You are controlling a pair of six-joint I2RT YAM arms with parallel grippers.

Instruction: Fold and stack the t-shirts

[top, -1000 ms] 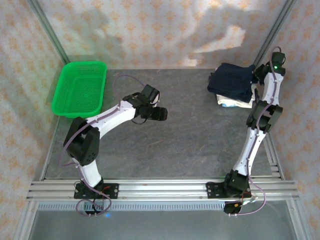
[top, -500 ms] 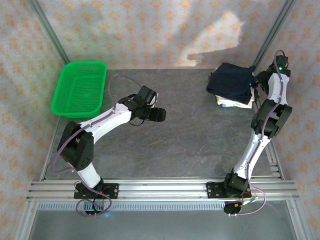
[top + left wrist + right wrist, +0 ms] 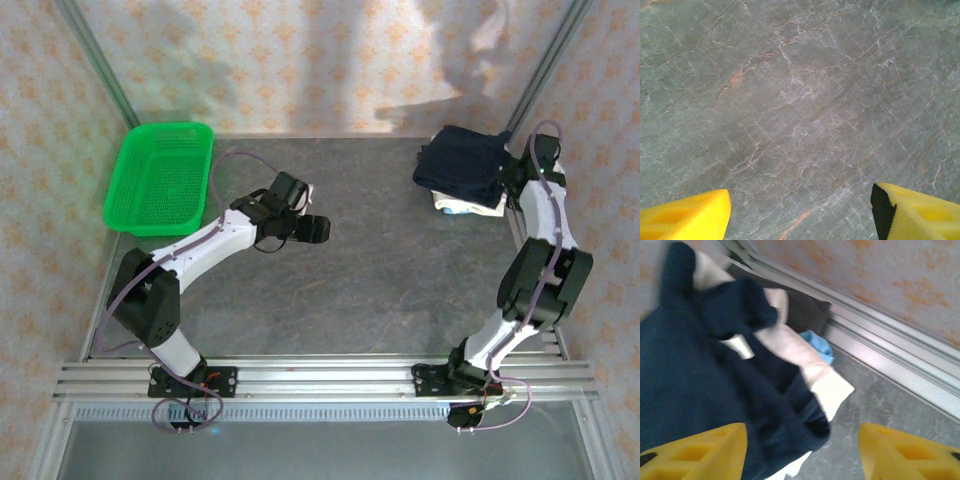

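Observation:
A folded dark navy t-shirt [image 3: 462, 163] lies on top of a folded white t-shirt [image 3: 468, 207] at the table's back right; the navy cloth [image 3: 700, 385] and the white cloth [image 3: 812, 372] under it also show in the right wrist view. My right gripper [image 3: 512, 172] stands open at the stack's right edge, its yellow fingers [image 3: 695, 452] apart over the navy hem, holding nothing. Over bare table left of centre, my left gripper [image 3: 318, 229] is open, with only grey stone between its yellow fingers [image 3: 687, 220].
A green mesh basket [image 3: 160, 178] stands at the back left. Metal frame rails [image 3: 890, 340] and a patterned wall run close behind the stack on the right. A small blue scrap [image 3: 817, 346] peeks out under the white cloth.
The right gripper let go of the navy t-shirt and opened; its arm drew back and folded lower at the elbow. The left arm shifted slightly left, gripper still open.

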